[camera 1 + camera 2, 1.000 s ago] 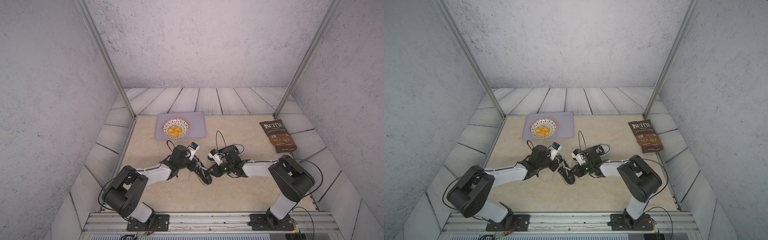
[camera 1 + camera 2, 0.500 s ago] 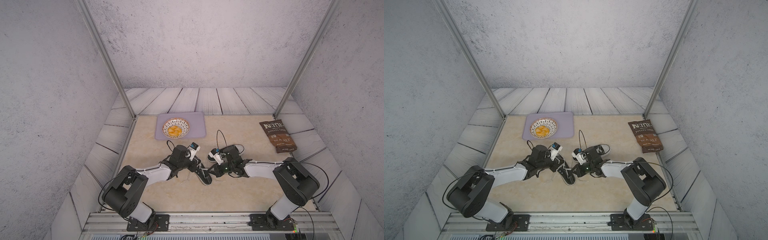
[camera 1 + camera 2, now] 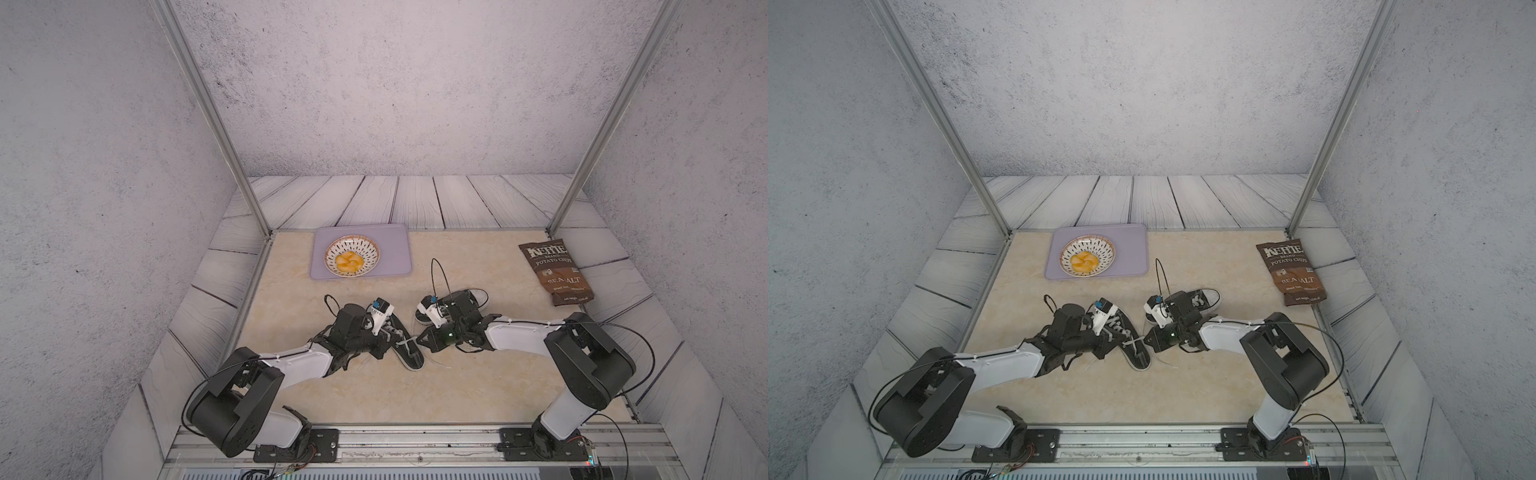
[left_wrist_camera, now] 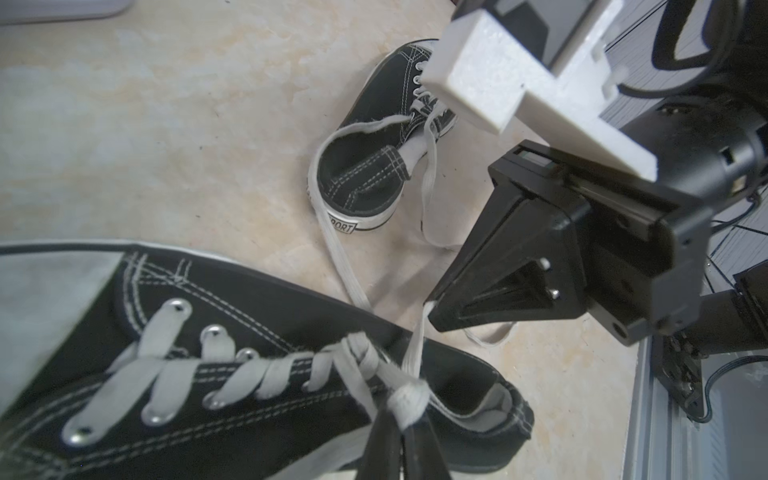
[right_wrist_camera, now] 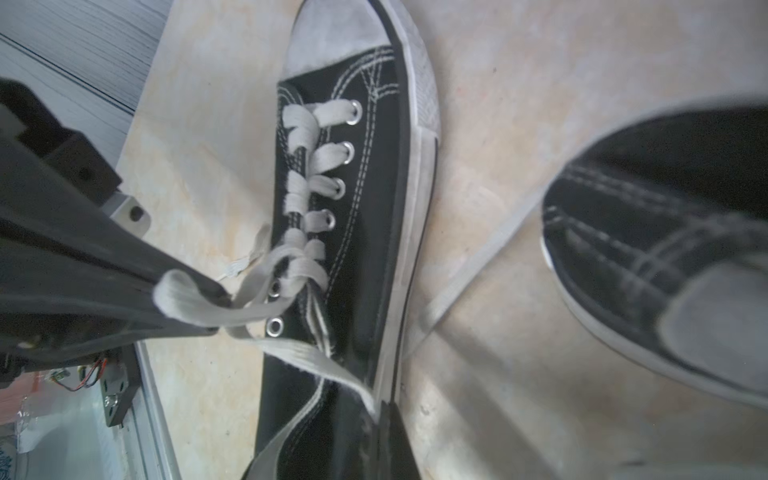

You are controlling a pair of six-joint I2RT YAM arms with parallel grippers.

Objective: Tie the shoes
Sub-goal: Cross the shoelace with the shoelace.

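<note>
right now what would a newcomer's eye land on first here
Mid-table, the left tool and right tool meet over one black shoe, each shut on its white laces. The other shoe lies just behind, partly under the right arm. At the back sit a patterned bowl on a lilac mat and, far right, a chip bag.

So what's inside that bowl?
Yellow chips sit piled in the middle of the bowl, with its striped wall showing around them. The bottom under the pile is covered.
</note>
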